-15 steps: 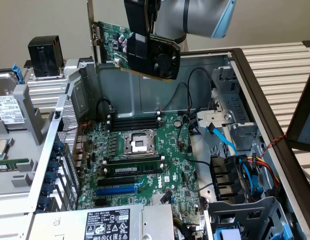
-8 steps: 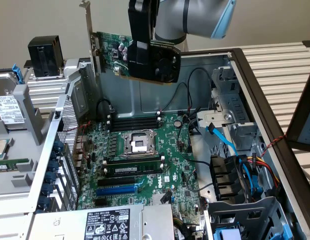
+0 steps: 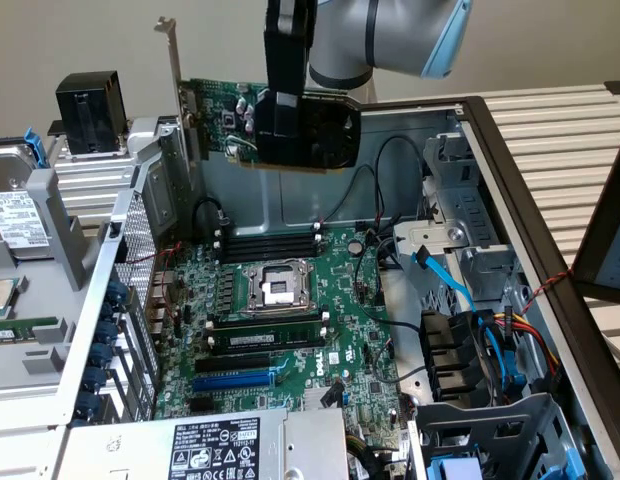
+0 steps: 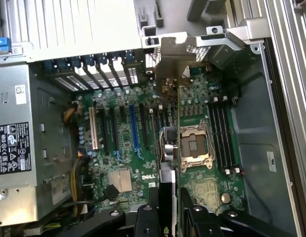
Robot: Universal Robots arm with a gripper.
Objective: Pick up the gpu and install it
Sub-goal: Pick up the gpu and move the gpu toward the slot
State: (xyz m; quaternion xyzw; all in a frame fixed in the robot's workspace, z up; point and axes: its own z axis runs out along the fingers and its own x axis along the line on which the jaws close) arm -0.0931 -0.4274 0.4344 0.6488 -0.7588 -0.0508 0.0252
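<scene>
A pale wall is standing behind an open computer case that is lying on its side. Toward the exterior view's left, a black block is sitting beside the case. Just right of it, the gpu is hanging in the air above the case, upright, with its silver bracket pointing up. The gripper is clamping the card across its black fan shroud, fingers closed narrowly on it. So the pickup is looking done. The install is not: the card is touching no slot, and the motherboard below is showing its blue slot unfilled. In the wrist view, the gpu is appearing edge-on above the board's socket area. Farther right, blue cables are trailing inside the case.
</scene>
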